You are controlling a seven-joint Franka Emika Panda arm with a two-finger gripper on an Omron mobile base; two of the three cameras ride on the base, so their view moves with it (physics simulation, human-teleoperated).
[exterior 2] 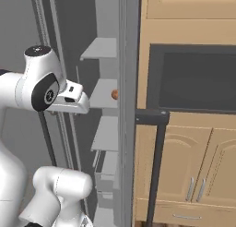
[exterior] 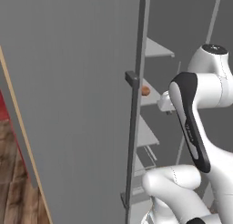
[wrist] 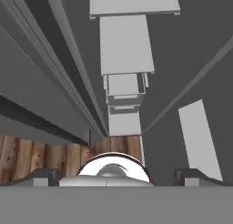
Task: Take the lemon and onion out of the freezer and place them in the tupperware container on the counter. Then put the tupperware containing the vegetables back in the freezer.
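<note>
So I'm parked right at the freezer (exterior: pixel 68 104), door swung wide toward me, its matte grey face taking up most of the left base view. The long dark bar handle (exterior: pixel 134 127) runs down the door's edge. Inside there's a stack of light grey shelves (exterior 2: pixel 105 93), and the onion (exterior: pixel 145 90) sits on one of the upper ones, a little orange-red ball set back from the shelf's front edge, half tucked behind the door edge. From the right side I catch the same onion peeking out beside the door frame.

My pincer (wrist: pixel 116 175) is spread fully apart, holding nothing, and it's pointing straight down along the shelf fronts, so I'm looking past the shelves and a drawer-like bin (wrist: pixel 125 89) to the wooden floor (wrist: pixel 54 157) at the bottom.

Room-wise: to the right of the freezer there's light wood cabinetry (exterior 2: pixel 184 166) with thin metal handles and a dark recessed panel (exterior 2: pixel 198 80) above the doors. On the far left, wood plank floor and a strip of red.
</note>
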